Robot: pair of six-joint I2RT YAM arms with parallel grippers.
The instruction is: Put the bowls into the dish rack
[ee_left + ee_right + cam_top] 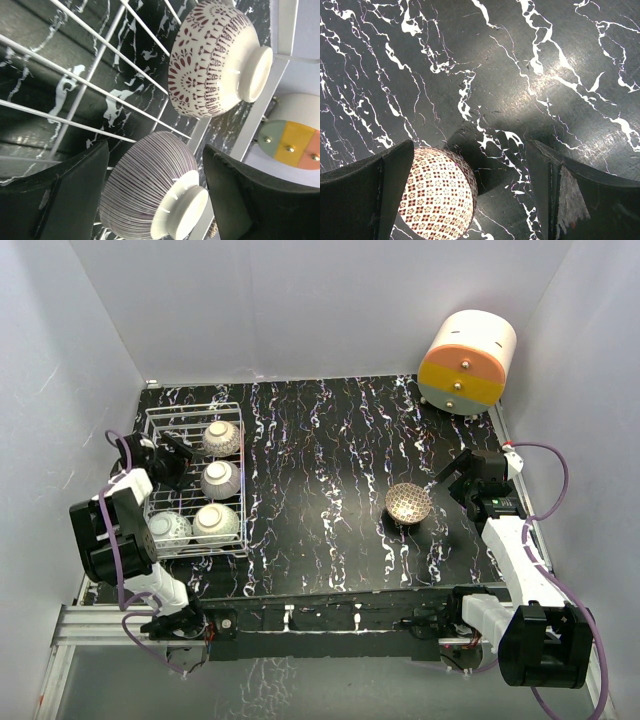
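Rack (190, 410) sits on the left side of the table (330, 440), its long side running from the near edge toward the far edge. I count four bowls (216, 523) in it: three in a row along its right side and one in the near left corner. My left wrist camera shows two of them, a striped bowl (145, 185) and a flowered bowl (210, 60), tipped so their foot rings show and their mouths face away from the lens. My left gripper (183, 462) hangs over the rack's left part, jaws spread wide either side of the striped bowl, holding nothing. The fifth bowl (408, 503) stands upright on the table right of centre, mouth up, brown-gold inside showing. My right gripper (447, 483) is just beside it on its right, jaws apart and empty.
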